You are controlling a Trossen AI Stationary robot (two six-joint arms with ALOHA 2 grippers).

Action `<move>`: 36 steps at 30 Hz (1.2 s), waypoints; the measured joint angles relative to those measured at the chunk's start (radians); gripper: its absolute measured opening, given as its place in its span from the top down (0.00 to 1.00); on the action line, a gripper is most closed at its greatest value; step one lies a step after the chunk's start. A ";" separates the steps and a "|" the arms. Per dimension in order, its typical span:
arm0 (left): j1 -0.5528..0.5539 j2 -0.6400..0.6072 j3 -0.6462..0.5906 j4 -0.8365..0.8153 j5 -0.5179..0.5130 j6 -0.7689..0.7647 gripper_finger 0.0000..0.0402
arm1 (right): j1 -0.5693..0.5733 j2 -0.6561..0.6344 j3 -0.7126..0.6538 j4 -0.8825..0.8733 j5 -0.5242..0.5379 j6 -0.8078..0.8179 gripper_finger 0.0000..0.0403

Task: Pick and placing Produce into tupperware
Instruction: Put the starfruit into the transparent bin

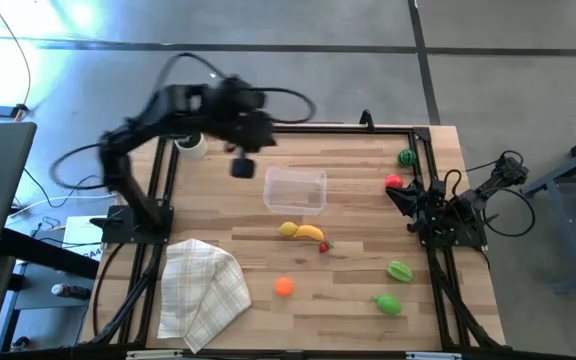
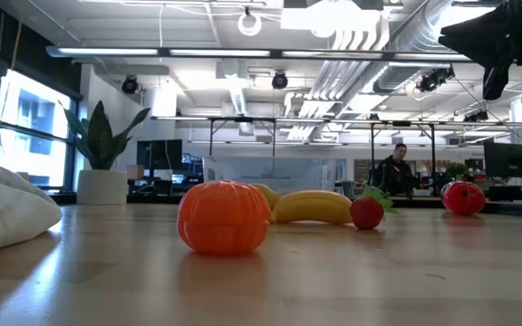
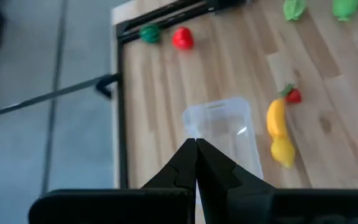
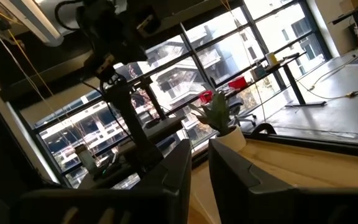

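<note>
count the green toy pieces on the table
3: one at the far right edge beside the red piece, two near the front right, one just behind the other.

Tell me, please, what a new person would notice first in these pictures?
Probably the bright toy produce scattered over the wooden table: a banana and lemon at the centre, and an orange piece nearer the front. The clear tupperware sits empty behind them, with the left gripper hanging beside it, jaws shut.

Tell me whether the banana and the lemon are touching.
Touching. In the left wrist view the banana runs end-on into the lemon with no gap; the high view shows them joined too.
</note>
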 joint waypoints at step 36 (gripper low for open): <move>-0.076 -1.271 -1.488 0.642 -0.117 -0.083 1.00 | 0.000 0.000 0.000 0.012 -0.001 0.005 0.89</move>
